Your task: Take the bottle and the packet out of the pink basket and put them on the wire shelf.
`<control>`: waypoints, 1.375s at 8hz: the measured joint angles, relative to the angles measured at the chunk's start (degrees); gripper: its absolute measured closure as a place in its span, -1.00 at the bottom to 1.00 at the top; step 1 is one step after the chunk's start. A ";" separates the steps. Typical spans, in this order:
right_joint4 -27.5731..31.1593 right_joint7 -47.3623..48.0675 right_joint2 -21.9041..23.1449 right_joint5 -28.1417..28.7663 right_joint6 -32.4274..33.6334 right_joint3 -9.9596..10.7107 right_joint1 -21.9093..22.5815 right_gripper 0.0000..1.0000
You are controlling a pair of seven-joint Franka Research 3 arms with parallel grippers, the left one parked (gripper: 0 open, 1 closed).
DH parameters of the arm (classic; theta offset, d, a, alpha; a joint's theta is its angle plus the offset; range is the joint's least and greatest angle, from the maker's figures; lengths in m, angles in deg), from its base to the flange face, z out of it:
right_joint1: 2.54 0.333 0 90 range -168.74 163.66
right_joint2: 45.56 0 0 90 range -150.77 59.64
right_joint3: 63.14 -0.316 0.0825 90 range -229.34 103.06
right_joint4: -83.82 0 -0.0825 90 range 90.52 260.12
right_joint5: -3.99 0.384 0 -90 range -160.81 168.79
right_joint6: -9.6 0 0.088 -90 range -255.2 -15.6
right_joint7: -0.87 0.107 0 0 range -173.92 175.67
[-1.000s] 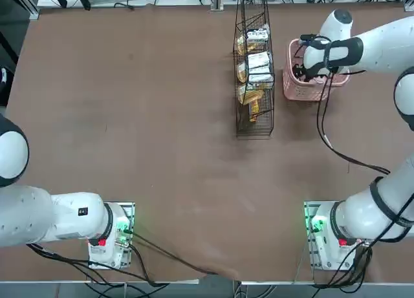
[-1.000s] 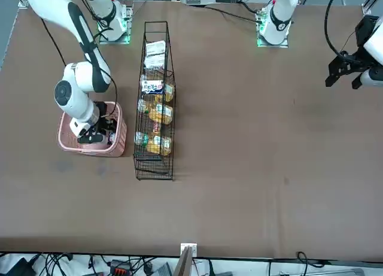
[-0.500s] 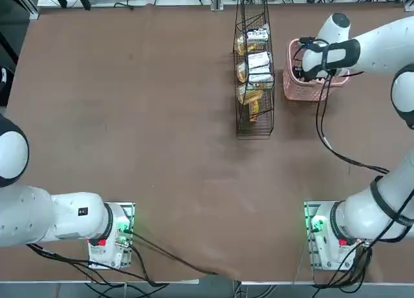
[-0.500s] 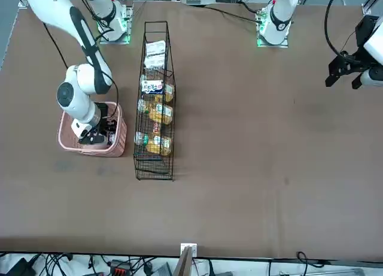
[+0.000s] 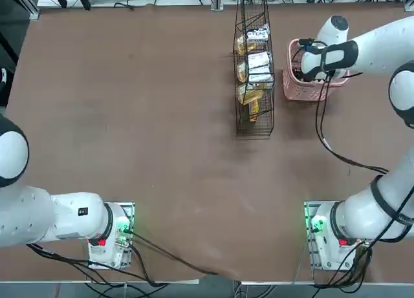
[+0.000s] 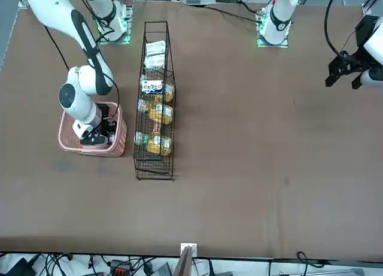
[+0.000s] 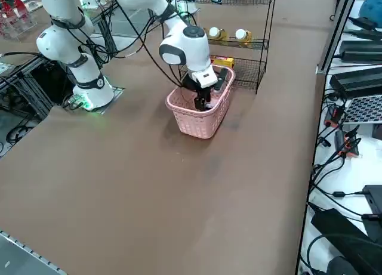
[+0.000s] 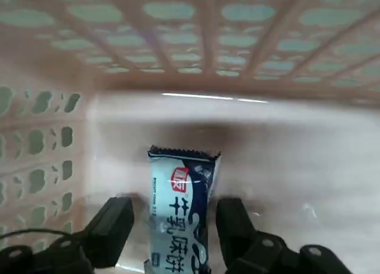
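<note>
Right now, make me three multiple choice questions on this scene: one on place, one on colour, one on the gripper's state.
1. Where is the right gripper?
A. Over the wire shelf
B. Inside the pink basket
C. Beside the parked arm

2. What colours is the packet between its fingers?
A. Red and green
B. All yellow
C. Pale blue-white and dark blue

3. How do the fingers stand?
A. Open, with a gap on each side of the packet
B. Shut with nothing between them
C. Clamped on the wire shelf

Key:
1 B: the right gripper reaches down inside the pink basket, its lattice wall close by.
2 C: the packet shows a pale face with a dark blue end and side.
3 A: the fingers stand apart, touching neither edge of the packet.
</note>
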 joint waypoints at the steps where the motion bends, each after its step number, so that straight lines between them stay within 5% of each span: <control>1: 0.00 0.00 -0.26 0.00 -0.21 0.00 0.00 -0.62; 3: -0.01 0.01 -0.23 0.00 -0.33 0.00 0.00 -0.41; 4: -0.02 0.01 -0.08 0.00 -0.33 0.00 0.00 0.00; 5: -0.03 0.01 0.56 0.00 -0.24 -0.01 0.03 0.09; 11: -3.05 0.00 9.87 -0.02 15.12 0.42 -0.38 0.10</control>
